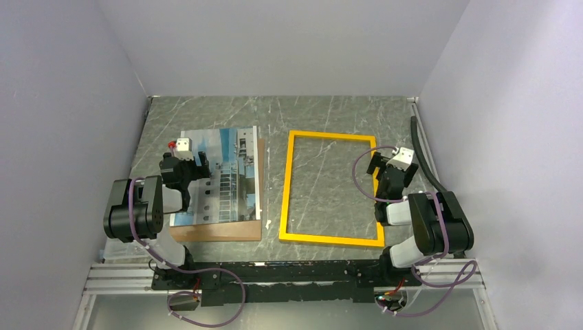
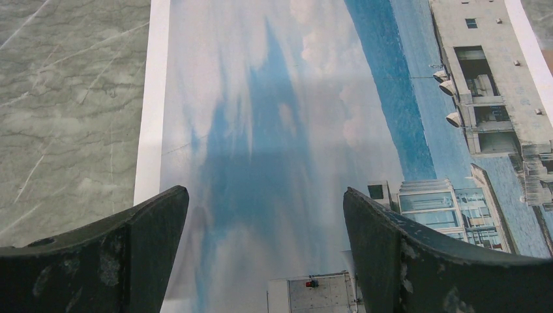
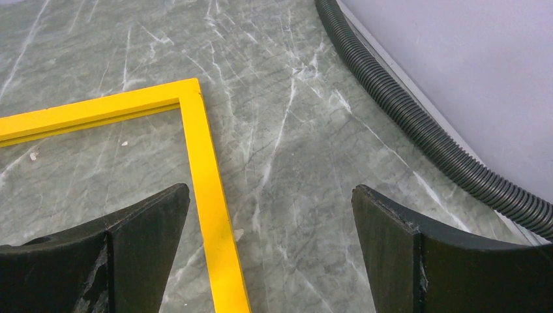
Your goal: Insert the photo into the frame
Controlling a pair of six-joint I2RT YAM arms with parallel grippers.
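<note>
The photo (image 1: 230, 172), a white building against blue sky, lies flat on a brown backing board (image 1: 227, 230) at the left of the table. My left gripper (image 1: 185, 159) hovers over its left half, open and empty; in the left wrist view the photo (image 2: 280, 130) fills the space between the spread fingers. The yellow frame (image 1: 289, 172) lies flat in the middle of the table. My right gripper (image 1: 386, 163) hangs open above its right rail near the far right corner, and the frame's rail (image 3: 209, 195) runs between the two fingers (image 3: 398, 248) without touching them.
A black corrugated hose (image 3: 417, 124) runs along the right wall. A small white scrap (image 1: 267, 224) lies beside the board's near right corner. Grey walls close in the table on three sides.
</note>
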